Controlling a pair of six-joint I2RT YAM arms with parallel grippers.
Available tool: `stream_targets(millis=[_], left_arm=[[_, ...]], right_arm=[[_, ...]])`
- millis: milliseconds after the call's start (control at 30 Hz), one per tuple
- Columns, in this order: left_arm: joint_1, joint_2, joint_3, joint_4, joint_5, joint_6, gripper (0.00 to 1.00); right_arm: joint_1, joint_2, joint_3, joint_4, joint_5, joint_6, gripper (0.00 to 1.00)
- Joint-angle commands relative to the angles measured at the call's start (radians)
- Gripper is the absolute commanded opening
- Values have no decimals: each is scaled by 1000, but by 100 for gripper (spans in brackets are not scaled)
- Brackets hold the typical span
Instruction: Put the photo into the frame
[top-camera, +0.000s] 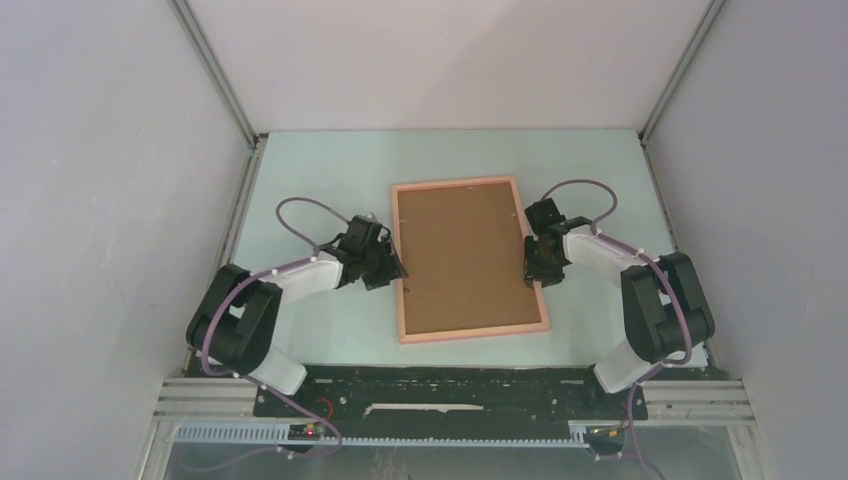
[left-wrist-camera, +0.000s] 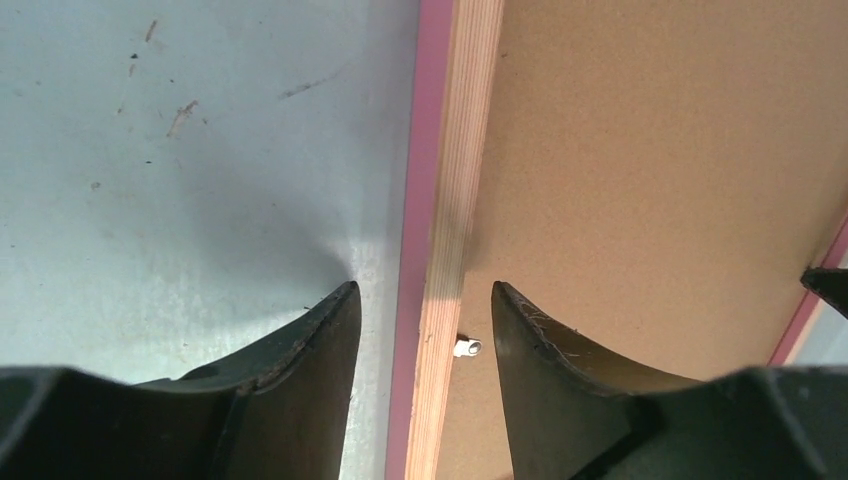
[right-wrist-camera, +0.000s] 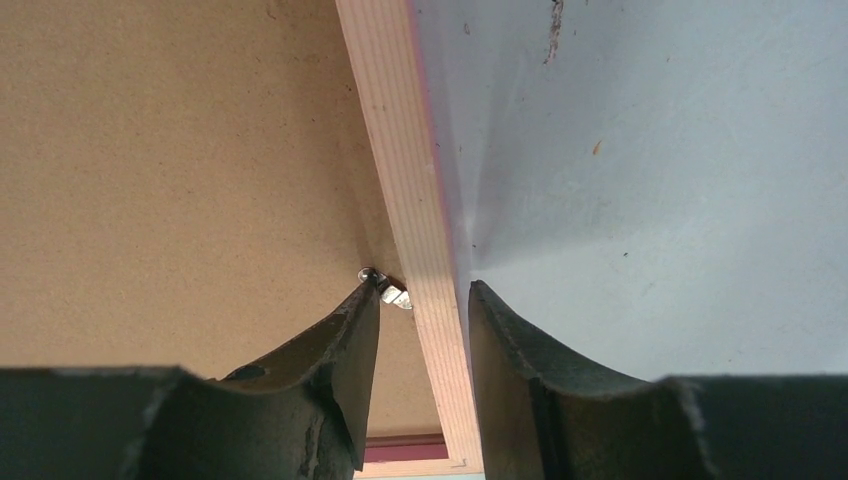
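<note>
Looking nearly done: the frame (top-camera: 470, 333) lies back-up on the counter (top-camera: 320, 180) with one brown backing board (top-camera: 462, 255) seated in it. The photo isn't visible anywhere, so I'd guess it's underneath and only the tabs are left. Count is one frame, one board, zero photos showing and two claws: the left claw (left-wrist-camera: 425, 292) is spread open astride the left rail, the right claw (right-wrist-camera: 423, 285) hugs the right rail, can't tell if it's pinching.
</note>
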Motion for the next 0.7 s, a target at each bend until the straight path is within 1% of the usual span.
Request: stream_targets(millis=[0,67,233,333,467,567,667], left_arm=[[-24,19,73,-57,-70,35,58],[-35,33,88,-66,-85,39,58],[-57,28,108,-81,-151,63,58],[-64,36,128,-99,-182,88,57],[-80,39,151,-121,-223,126,48],[-82,54,161,-128,-219,133,41],[-85,73,170,-131,-207,137,35]], right_arm=[[-10,-16,-17,12,-19,-28,45],[-12,-21,-18,11,-33,-35,44],[-30,-81,-50,25,-113,-28,50],[-39,-84,-57,35,-87,-30,51],[-37,-64,-51,27,-14,-36,49],[-32,-62,-51,39,-2,-40,46],[-20,-54,-48,62,-10,-43,47]])
